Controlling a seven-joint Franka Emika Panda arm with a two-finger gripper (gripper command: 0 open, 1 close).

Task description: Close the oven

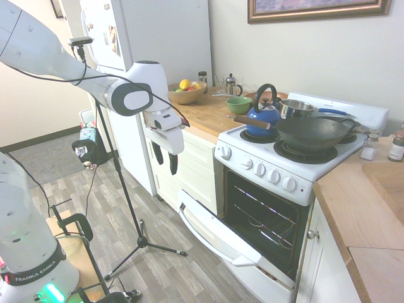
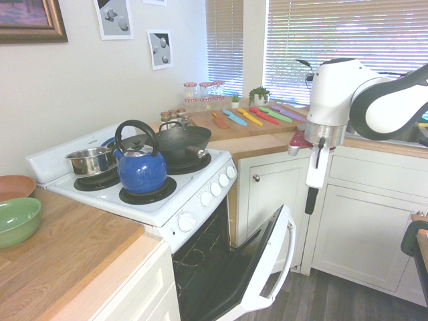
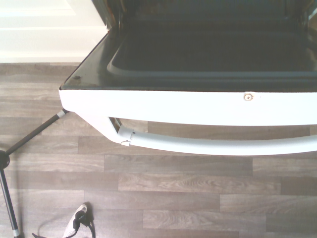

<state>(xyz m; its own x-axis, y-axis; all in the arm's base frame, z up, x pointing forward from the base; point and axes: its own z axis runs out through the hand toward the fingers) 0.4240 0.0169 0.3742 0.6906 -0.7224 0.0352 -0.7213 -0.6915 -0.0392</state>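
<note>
White Franka arm's two-finger gripper (image 1: 167, 158): hangs in the air pointing down, beside the white cabinet fronts (image 1: 196, 167), above and apart from the outer edge of the open door; dark fingers (image 2: 311, 199) are spread wide apart, holding nothing. White freestanding oven (image 1: 271, 189) with round white knobs (image 1: 259, 169) and dark wire-racked interior (image 1: 265, 218): stands between wooden butcher-block countertops (image 1: 205, 113). Its white drop-down door (image 1: 221, 237) hangs partly open, tilted outward over the grey wood-plank floor (image 1: 126, 240); the white bar handle (image 3: 218, 146) runs along the door's outer edge, seen from above in the wrist view with the dark inner panel behind it. On the cooktop: blue kettle with black loop handle (image 1: 264, 115) on the front left coil burner, small stainless steel saucepan (image 1: 297, 108) on the rear left burner, dark wok with wooden handle (image 1: 312, 131) across the right burners. On the left countertop: wooden bowl of fruit (image 1: 187, 93) near the back edge, glass French press (image 1: 231, 85) behind, green ceramic bowl (image 1: 238, 105) just beside the oven's left edge.
</note>
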